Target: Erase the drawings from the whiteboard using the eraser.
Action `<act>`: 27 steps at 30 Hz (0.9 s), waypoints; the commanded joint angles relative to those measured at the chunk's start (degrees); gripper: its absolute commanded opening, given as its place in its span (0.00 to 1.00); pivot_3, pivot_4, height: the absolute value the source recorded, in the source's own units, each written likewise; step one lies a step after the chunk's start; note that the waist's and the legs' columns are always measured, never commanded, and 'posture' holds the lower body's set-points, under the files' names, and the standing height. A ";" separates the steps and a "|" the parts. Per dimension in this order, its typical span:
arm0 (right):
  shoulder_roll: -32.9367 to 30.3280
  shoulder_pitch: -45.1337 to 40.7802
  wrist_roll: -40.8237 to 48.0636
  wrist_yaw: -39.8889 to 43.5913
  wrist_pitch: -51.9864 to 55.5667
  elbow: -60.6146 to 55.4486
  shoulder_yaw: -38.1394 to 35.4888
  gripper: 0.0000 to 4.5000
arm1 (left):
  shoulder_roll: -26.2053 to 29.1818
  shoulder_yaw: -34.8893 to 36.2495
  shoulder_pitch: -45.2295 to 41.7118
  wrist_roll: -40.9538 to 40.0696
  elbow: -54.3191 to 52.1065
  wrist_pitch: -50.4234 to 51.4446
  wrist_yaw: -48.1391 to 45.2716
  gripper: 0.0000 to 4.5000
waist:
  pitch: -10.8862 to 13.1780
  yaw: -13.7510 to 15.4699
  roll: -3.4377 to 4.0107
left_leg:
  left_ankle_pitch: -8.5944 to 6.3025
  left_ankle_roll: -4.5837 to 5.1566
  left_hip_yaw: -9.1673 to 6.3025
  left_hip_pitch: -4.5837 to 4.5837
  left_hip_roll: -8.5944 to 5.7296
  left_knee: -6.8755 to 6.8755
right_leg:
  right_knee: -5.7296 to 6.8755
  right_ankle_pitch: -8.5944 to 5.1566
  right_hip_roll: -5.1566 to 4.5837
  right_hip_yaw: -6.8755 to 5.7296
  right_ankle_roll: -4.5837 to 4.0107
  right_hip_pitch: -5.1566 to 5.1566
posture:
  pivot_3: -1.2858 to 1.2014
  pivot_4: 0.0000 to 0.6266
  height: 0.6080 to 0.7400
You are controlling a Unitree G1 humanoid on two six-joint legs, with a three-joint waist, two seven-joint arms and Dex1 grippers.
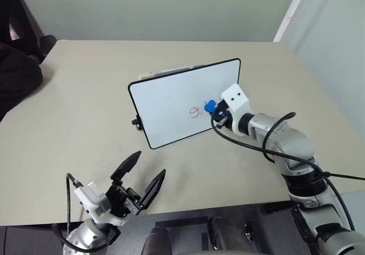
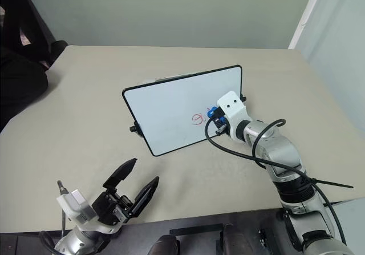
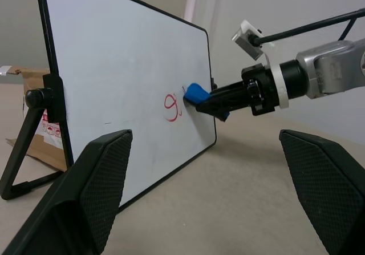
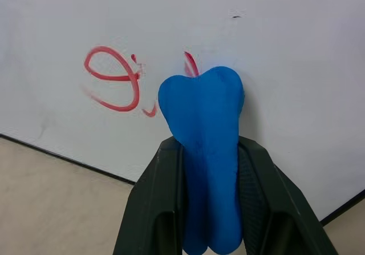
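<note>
Right end effector (image 4: 212, 169) clamped, arm outstretched; left end effector (image 1: 140, 179) spread, low, near torso.

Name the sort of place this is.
Probably an office or lab room: a plain beige table against bare pale walls, with a small standing whiteboard and a person's dark sleeve at the table's edge.

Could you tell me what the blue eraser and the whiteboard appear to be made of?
The eraser looks like soft foam or rubber with a matte finish: it bulges and pinches in where the right gripper squeezes it. The whiteboard seems a smooth, slightly glossy coated panel in a thin black frame, likely plastic; red marker strokes sit on its surface.
</note>
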 commanded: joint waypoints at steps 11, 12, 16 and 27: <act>2.27 -4.59 -0.15 -0.61 -2.12 -4.75 -2.91 0.26 | 0.19 0.04 0.38 -0.92 -1.71 -0.24 -0.67 1.00 | 0.02 -0.20 0.03 | 0.00 0.00 0.00 -0.07 0.00 -0.03 | 0.00 -0.01 0.00 0.00 -0.01 -0.08 | 0.52 0.24 1.00; 1.89 -3.93 -0.40 -0.32 -2.06 -4.41 -2.36 0.26 | 0.16 0.00 0.37 -0.88 -1.71 -0.25 -0.64 1.00 | 0.02 -0.20 0.03 | 0.00 0.00 -0.01 -0.08 0.00 -0.03 | 0.00 -0.01 -0.01 0.00 -0.01 -0.09 | 0.52 0.24 1.00; 0.79 -0.22 -0.99 0.30 -1.69 -2.93 -0.28 0.26 | 0.12 0.11 0.53 -0.92 -1.75 -0.27 -0.79 1.00 | 0.00 -0.12 0.00 | 0.00 0.00 -0.01 -0.09 0.00 -0.04 | -0.01 -0.01 -0.01 0.00 -0.01 -0.09 | 0.52 0.24 1.00; 1.80 3.42 -0.36 0.65 -1.69 -2.25 0.28 0.26 | -0.06 -0.32 0.70 -0.42 -1.96 -0.32 -0.78 1.00 | 0.00 -0.11 -0.01 | 0.01 -0.02 -0.01 -0.07 0.00 -0.01 | 0.00 0.00 -0.01 0.00 0.00 -0.04 | 0.52 0.24 1.00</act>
